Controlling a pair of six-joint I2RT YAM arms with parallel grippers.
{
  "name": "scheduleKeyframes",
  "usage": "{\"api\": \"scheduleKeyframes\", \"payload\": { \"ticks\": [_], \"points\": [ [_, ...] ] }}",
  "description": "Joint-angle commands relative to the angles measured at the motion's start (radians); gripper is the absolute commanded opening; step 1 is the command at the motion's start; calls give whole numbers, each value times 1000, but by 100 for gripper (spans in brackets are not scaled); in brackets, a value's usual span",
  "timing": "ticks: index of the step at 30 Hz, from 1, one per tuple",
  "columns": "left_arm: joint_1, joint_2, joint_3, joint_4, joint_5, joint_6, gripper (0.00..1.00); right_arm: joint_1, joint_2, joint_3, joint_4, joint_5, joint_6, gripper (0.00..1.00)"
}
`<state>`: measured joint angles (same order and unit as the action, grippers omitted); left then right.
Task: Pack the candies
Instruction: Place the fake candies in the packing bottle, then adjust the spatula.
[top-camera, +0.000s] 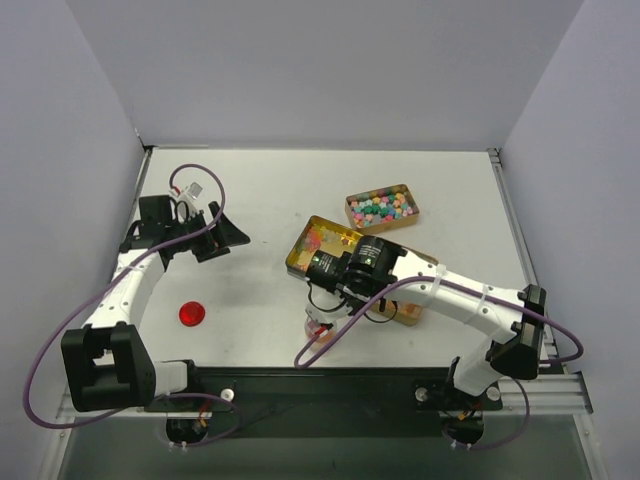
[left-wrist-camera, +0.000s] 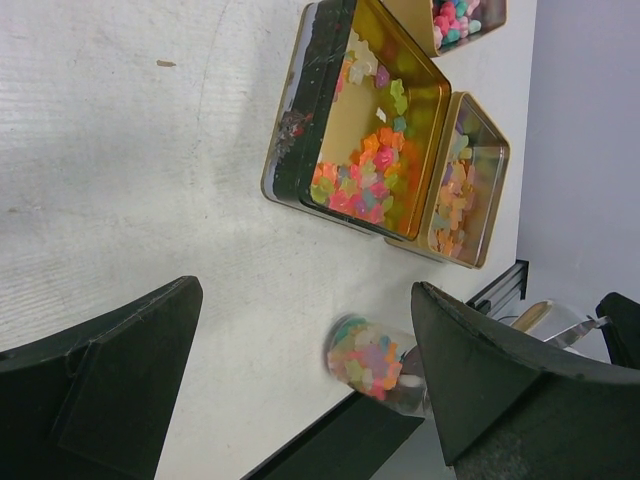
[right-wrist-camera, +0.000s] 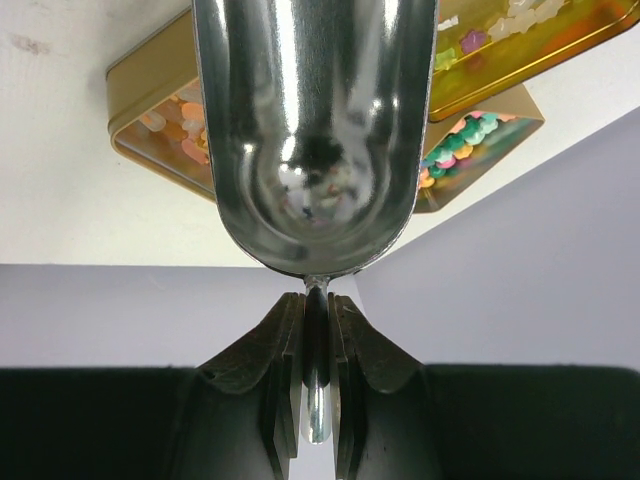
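Tiny multicoloured candies (left-wrist-camera: 365, 175) wait; left tool (left-wrist-camera: 305, 295) spread, right tool (right-wrist-camera: 316, 310) pinches shiny metal scoop (right-wrist-camera: 315, 130) by thin stem. Twisting could spill.

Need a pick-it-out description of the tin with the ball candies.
On the white table, look right of centre, toward the far edge. The small gold rectangular tin sits behind a larger gold tin and one of about its own size; only it holds round pastel balls.
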<state>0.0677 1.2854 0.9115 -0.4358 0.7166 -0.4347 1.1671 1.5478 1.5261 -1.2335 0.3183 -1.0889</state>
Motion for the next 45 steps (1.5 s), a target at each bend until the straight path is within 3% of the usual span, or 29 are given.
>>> {"api": "scheduleKeyframes", "payload": {
  "ticks": [1, 10, 13, 17, 22, 28, 32, 33, 35, 37, 38, 42, 44, 45],
  "points": [
    [4, 11, 44, 62, 38, -24, 97, 20, 11, 42, -78, 80, 0, 0],
    [-11, 5, 41, 65, 47, -22, 97, 23, 11, 95, -81, 139, 73, 0],
    [-43, -8, 26, 80, 43, -18, 97, -56, -26, 63, -113, 152, 80, 0],
    [-60, -11, 15, 78, 37, -4, 97, -197, -144, -93, -100, 169, -12, 0],
    [-101, -14, 1, 68, 30, -4, 97, -409, -175, -286, -92, 225, -80, 0],
    [-103, -15, -14, 77, 15, -6, 97, -550, -34, -270, -84, 278, -10, 0],
    [-115, -15, -13, 74, 18, -12, 95, -569, 49, -179, -38, 252, 15, 0],
    [-120, -17, -16, 104, 52, -19, 91, -566, 61, -155, -38, 242, 27, 0],
    [-144, -14, -55, 193, 131, -95, 59, -566, 116, -34, -58, 180, 96, 0],
    [-175, 3, -115, 456, 272, -215, 0, -563, 176, 67, -87, 107, 138, 0],
    [-189, 35, -125, 523, 302, -320, 0, -552, 193, 172, -116, 76, 174, 0],
    [-275, 135, -158, 1058, 408, -629, 0, -492, 245, 339, -150, 11, 216, 0],
    [-295, 205, -145, 1322, 429, -819, 0, -459, 267, 358, -149, 4, 224, 0],
    [-302, 228, -132, 1374, 435, -864, 0, -428, 277, 367, -149, -1, 231, 0]
  ]
}}
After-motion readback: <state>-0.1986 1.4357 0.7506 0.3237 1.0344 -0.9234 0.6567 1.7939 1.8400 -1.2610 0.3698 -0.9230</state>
